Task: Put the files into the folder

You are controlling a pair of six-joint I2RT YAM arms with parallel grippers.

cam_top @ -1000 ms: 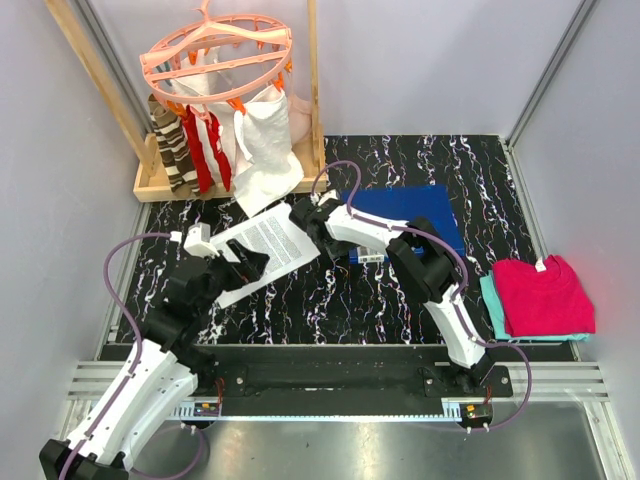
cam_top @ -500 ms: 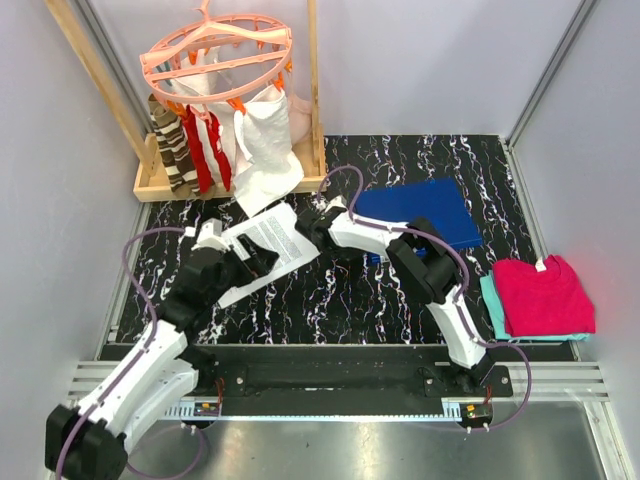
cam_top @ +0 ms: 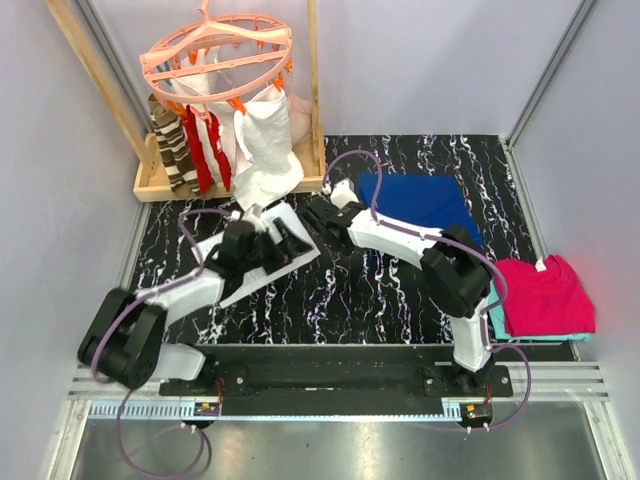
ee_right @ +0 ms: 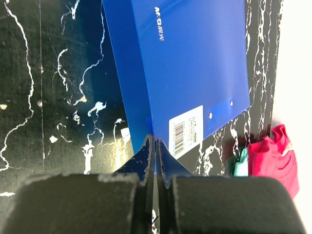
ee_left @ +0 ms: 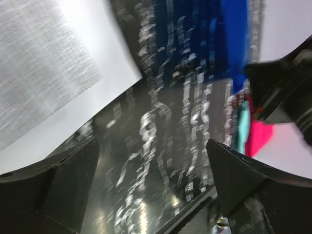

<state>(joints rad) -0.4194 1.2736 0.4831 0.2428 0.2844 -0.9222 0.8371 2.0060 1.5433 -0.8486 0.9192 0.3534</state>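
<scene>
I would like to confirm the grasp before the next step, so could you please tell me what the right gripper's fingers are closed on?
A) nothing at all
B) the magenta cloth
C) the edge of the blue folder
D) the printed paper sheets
C: in the right wrist view the right gripper is shut, pinching the thin edge of the blue folder beside its barcode label, while the files lie apart on the table.

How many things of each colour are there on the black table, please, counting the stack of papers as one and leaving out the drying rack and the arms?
White paper stack: 1
Blue folder: 1
Magenta folded cloth: 1
Teal folded cloth: 1
Total: 4
</scene>
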